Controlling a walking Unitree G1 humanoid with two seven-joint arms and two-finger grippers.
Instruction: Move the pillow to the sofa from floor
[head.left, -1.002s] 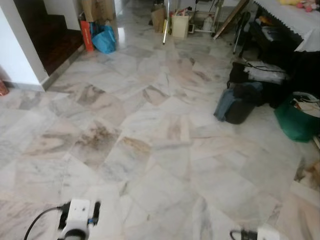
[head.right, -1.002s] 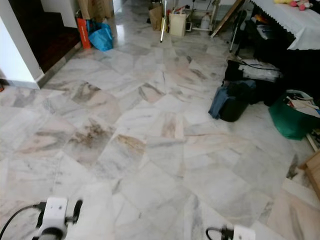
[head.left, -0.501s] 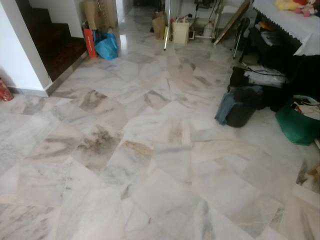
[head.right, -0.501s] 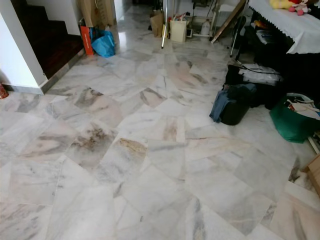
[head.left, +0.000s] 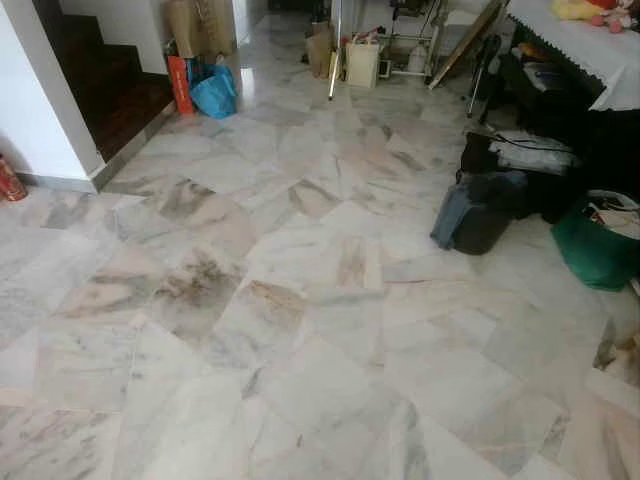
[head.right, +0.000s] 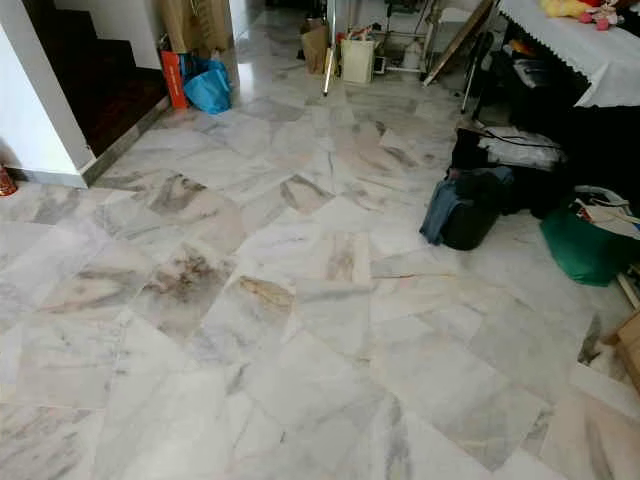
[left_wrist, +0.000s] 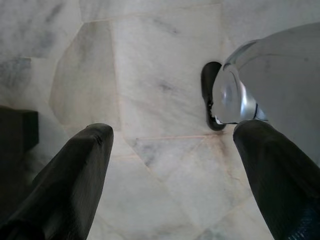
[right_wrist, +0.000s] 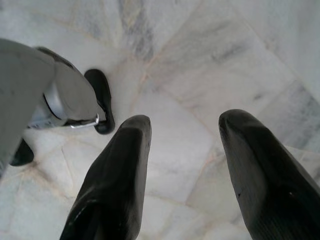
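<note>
Across the marble floor (head.left: 300, 330) nothing soft lies waiting: from where I stand, no pillow and no sofa can be made out among these tiles. At two o'clock a dark backpack (head.left: 480, 212) slumps beside a green bag (head.left: 595, 250), with a white-clothed table (head.right: 580, 45) above them; at eleven o'clock a blue plastic bag (head.left: 213, 92) sits by the dark stairs (head.left: 100, 85).

Both arms hang low. The left gripper (left_wrist: 170, 165) points down at bare tile, its fingers spread wide and holding nothing; the right gripper (right_wrist: 182, 165) is likewise parted and empty (the robot's own feet show beyond each).

The step in hand looks like searching. Done well, it means turning slowly so the head camera sweeps the room's edges, keeping clear of the bags at two o'clock.
</note>
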